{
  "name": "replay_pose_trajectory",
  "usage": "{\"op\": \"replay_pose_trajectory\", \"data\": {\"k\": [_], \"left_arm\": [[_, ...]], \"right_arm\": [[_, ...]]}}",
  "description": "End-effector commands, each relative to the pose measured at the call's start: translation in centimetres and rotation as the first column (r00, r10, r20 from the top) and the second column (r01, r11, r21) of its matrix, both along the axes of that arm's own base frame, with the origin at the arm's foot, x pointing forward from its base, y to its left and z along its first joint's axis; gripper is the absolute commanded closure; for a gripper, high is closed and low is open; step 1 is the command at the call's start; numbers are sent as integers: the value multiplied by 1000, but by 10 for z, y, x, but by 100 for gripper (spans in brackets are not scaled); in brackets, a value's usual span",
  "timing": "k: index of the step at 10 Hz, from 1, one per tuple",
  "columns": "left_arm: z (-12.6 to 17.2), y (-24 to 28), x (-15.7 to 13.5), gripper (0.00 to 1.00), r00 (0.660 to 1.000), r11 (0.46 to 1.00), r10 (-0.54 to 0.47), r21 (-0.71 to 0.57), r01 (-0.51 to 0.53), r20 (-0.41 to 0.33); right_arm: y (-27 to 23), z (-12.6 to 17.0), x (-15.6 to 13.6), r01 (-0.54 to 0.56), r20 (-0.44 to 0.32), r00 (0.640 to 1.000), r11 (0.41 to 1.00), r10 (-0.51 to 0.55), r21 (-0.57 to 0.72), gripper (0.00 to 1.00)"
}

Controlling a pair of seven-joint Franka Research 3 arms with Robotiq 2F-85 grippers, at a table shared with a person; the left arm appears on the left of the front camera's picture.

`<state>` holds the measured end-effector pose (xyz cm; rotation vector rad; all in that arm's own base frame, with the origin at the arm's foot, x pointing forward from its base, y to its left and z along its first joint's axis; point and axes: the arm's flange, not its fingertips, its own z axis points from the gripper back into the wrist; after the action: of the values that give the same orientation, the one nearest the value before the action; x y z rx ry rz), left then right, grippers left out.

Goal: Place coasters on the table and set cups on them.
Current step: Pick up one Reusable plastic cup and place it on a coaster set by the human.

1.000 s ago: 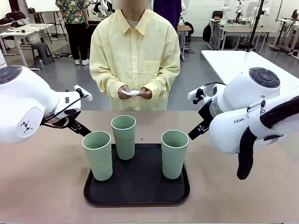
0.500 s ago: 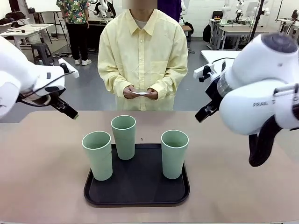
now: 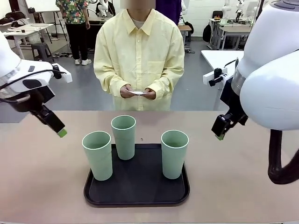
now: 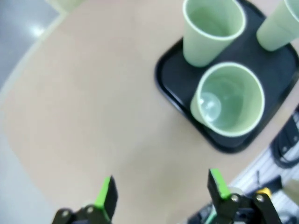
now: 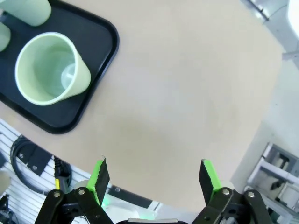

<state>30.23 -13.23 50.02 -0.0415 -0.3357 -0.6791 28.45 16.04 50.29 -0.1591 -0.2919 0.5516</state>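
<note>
Three mint-green cups stand upright on a black tray [image 3: 138,200]: the left cup [image 3: 98,156], the middle cup [image 3: 124,136] and the right cup [image 3: 174,154]. Across the table [image 3: 42,186], a person holds the white coasters [image 3: 136,93] in both hands at waist height. My left gripper [image 3: 60,132] hangs open above the table, left of the tray and clear of the left cup [image 4: 229,100]. Its green fingertips [image 4: 106,193] hold nothing. On the other side of the tray my right gripper [image 3: 218,136] is open and empty, away from the right cup [image 5: 51,70].
Bare tabletop [image 5: 187,84] spreads to the right of the tray's rim [image 5: 100,42], and more [image 4: 84,107] lies to the tray's left. A strip of table runs between the tray and the person. A white table [image 3: 224,58] stands behind at the right.
Both grippers have drawn outward from the tray: the left one further left, the right one further right, both arms swinging upward. The cups and the person's hands have stayed put.
</note>
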Motion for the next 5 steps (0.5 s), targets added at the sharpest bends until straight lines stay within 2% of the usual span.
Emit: {"op": "replay_pose_trajectory", "data": {"k": [1,2,3,4,5], "left_arm": [[-7,-1,13,0,1000,1000,-13,-15,13,23],[-7,-1,13,0,1000,1000,-13,-15,13,23],[-7,-1,13,0,1000,1000,-13,-15,13,23],[1,-1,0,0,1000,1000,-3,3,3,9],[-5,21,11,0,998,965,18,-260,-32,-58]], "right_arm": [[-1,-5,12,-4,12,1000,1000,3,21,0],[-1,-5,12,-4,12,1000,1000,3,21,0],[0,2,-2,0,2,1000,1000,0,-2,0],[-19,-26,8,-21,-134,989,959,61,283,0],[-51,-31,13,51,-202,976,823,78,565,0]]}}
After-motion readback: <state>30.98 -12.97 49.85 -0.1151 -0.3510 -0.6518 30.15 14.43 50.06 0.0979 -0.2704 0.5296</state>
